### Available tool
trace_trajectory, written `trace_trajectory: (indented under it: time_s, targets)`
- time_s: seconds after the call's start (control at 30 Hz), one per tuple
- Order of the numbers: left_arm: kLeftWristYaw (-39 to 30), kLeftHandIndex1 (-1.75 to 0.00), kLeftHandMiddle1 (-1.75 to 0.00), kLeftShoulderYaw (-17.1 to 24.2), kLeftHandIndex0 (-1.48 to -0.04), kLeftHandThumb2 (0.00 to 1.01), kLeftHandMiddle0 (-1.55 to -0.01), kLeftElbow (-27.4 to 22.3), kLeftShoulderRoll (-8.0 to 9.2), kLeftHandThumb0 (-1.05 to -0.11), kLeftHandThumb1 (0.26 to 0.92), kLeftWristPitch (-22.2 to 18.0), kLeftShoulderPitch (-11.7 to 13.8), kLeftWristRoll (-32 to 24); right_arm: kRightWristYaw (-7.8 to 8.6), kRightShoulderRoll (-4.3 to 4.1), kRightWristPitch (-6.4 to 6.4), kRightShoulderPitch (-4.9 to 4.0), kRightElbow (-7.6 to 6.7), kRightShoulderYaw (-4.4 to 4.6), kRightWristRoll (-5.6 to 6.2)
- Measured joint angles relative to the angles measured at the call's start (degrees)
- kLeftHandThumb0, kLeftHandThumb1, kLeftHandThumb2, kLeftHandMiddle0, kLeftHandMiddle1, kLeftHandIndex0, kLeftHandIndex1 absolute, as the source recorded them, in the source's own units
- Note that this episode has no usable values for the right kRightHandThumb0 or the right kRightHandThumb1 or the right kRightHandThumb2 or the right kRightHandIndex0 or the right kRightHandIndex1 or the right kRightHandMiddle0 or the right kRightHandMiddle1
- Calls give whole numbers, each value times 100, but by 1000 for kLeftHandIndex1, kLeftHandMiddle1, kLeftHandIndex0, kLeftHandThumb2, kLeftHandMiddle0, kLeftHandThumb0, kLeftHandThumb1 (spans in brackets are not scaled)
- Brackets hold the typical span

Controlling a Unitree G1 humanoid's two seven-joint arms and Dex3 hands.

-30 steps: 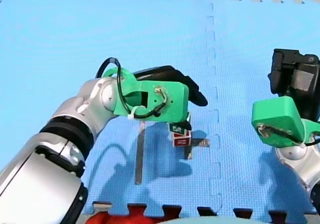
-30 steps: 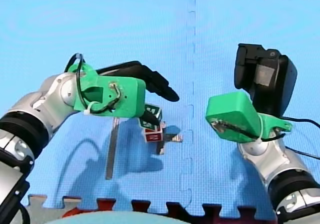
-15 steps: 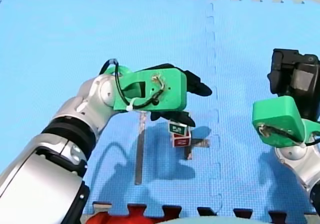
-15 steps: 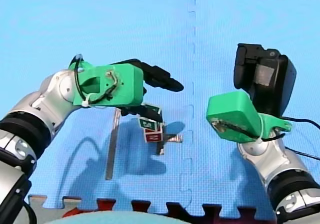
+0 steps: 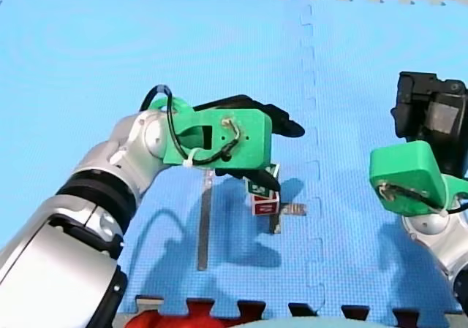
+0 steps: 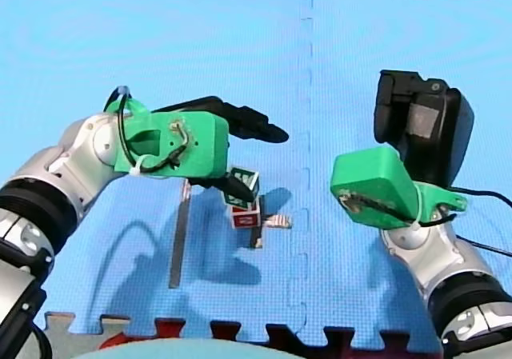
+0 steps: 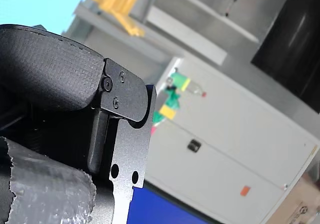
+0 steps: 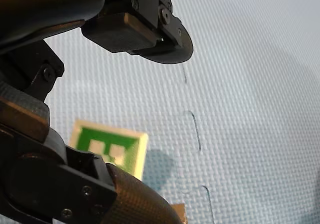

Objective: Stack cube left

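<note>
- We locate the green cube [image 6: 248, 183] on top of the red cube [image 6: 245, 217]. The two form an upright stack near the middle of the blue foam mat [image 5: 110, 50], just beside a grey strip [image 5: 204, 226] that lies on the mat.
- The left hand [image 6: 240, 121] hangs over this stack and is not gripping. Its upper fingers [image 8: 145, 34] reach out above and past the green cube with clear space beneath them.
- In the second wrist view the lower finger [image 8: 125, 194] sits close against the side of the green cube [image 8: 112, 146]. We cannot tell whether it touches.
- Governing relation: the stack lies directly below the left hand and slightly toward its fingertips. The cube has no long axis, and the stack axis is vertical.
- We judge that the left hand should clear straight upward, because any sideways travel of the lower finger could tip the green cube off the red one.
- The right hand [image 5: 428, 116] is raised at the right edge of the mat, well apart from the stack, holding nothing. We cannot tell its state.
- The left hand is by far the nearer of the two.
</note>
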Motion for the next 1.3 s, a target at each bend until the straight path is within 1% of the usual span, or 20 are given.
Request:
trace_trajectory:
  time_s: [0.03, 0.1, 0.17, 0.23, 0.37, 0.5, 0.6, 0.73, 0.83, 0.93, 1.0, 1.03, 1.07, 1.1, 1.13, 1.17, 1.2, 1.23, 1.27, 1.3]
  targets:
    - [-82, -2, -1746, 88, -390, 18, -785, -22, 69, -1032, 809, -43, -12, -104, -4, -3, -1, 4, 0, 0, 0]
    - [-90, -2, -1746, 262, -339, 16, -720, -115, 288, -1044, 817, -132, -24, -261, -19, -18, -3, 22, 5, -2, 0]
    - [124, -1, -1746, 286, -305, 15, -666, -228, 506, -1047, 827, -226, -27, -219, -23, -30, -5, 38, 20, -5, 2]
    - [169, 0, -1746, 289, -295, 14, -649, -324, 644, -1048, 830, -282, -29, -199, -22, -31, -7, 45, 35, -6, 3]
    - [-132, 0, -1746, 448, -286, 11, -644, -495, 783, -1048, 830, -202, -36, -430, 23, -31, -9, 51, 62, -17, 24]
    - [95, 0, -1746, 452, -277, 8, -647, -471, 998, -1048, 830, -170, -91, -328, 55, -35, -13, 88, 95, -37, 54]
    - [157, -4, -1746, 467, -283, 8, -718, -475, 1123, -1048, 836, -166, -103, -305, 68, -38, -28, 106, 115, -46, 58]
    - [334, -53, -1746, 590, -416, 8, -850, -508, 1212, -1048, 849, -115, -36, -404, 91, -44, -63, 133, 131, -54, 65]
    - [635, -113, -1746, 876, -577, 13, -880, -434, 1232, -1048, 865, -113, 152, -683, 110, -76, -116, 177, 140, -66, 71]
    - [1160, -104, -1746, 1086, -704, 9, -906, -335, 1199, -1048, 876, -333, 383, -837, 139, -98, -152, 212, 139, -75, 70]
    - [1441, -102, -1746, 1286, -768, 4, -927, -200, 1116, -1048, 873, -589, 547, -1020, 173, -120, -182, 239, 138, -82, 71]
    - [1474, -95, -1746, 1400, -791, 2, -933, -144, 1058, -1018, 851, -669, 611, -1149, 186, -133, -194, 250, 138, -85, 72]
    - [1469, -75, -1718, 1524, -804, 4, -883, -85, 988, -887, 821, -725, 677, -1284, 206, -146, -206, 261, 139, -88, 72]
    - [1463, -53, -1638, 1678, -799, 4, -838, -19, 890, -788, 814, -785, 747, -1459, 235, -161, -228, 276, 139, -92, 72]
    - [1465, -29, -1491, 1789, -779, 11, -824, 26, 811, -778, 845, -838, 801, -1575, 262, -176, -244, 288, 141, -95, 73]
    - [1579, -13, -1038, 1903, -743, 174, -821, 93, 701, -867, 890, -932, 897, -1653, 311, -210, -273, 311, 145, -104, 79]
    - [1718, -7, -751, 1914, -720, 239, -861, 128, 656, -912, 905, -959, 963, -1612, 343, -235, -285, 326, 149, -109, 81]
    - [1880, -4, -509, 1892, -689, 304, -874, 157, 636, -961, 913, -968, 1034, -1528, 368, -257, -295, 342, 154, -116, 83]
    - [2076, -3, -277, 1844, -621, 418, -828, 181, 633, -1001, 918, -966, 1085, -1407, 394, -283, -307, 356, 160, -126, 90]
    - [2231, -1, -170, 1799, -555, 487, -778, 199, 635, -1016, 919, -944, 1115, -1301, 437, -308, -334, 369, 164, -140, 108]
